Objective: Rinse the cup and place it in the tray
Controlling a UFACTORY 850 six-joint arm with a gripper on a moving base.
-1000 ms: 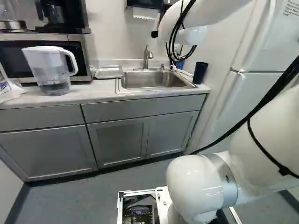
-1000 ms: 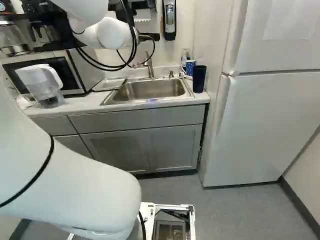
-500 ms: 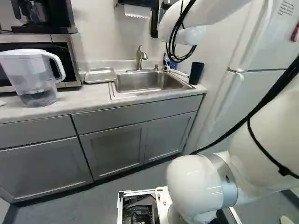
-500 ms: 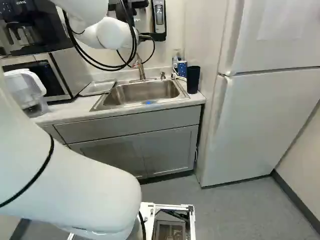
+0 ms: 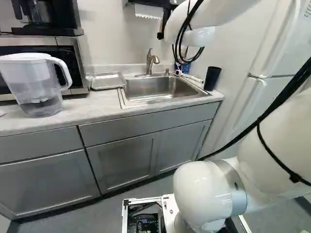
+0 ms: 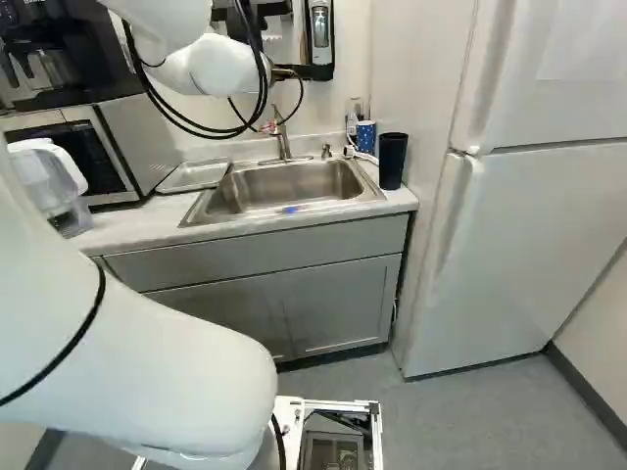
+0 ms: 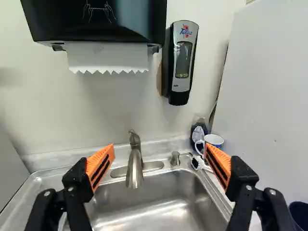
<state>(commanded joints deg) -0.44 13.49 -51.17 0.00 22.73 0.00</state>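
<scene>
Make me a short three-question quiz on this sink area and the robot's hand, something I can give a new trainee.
1. Multiple choice: in the wrist view, how do the orange pads of the hand stand?
A) Pressed together
B) Spread apart
C) Closed on a cup

2. True or false: the tray lies on the counter between the microwave and the sink.

3. Fill in the blank: in the right base view, the tall dark tumbler stands to the ____ of the sink.

Key: 1. B; 2. True; 3. right
</scene>
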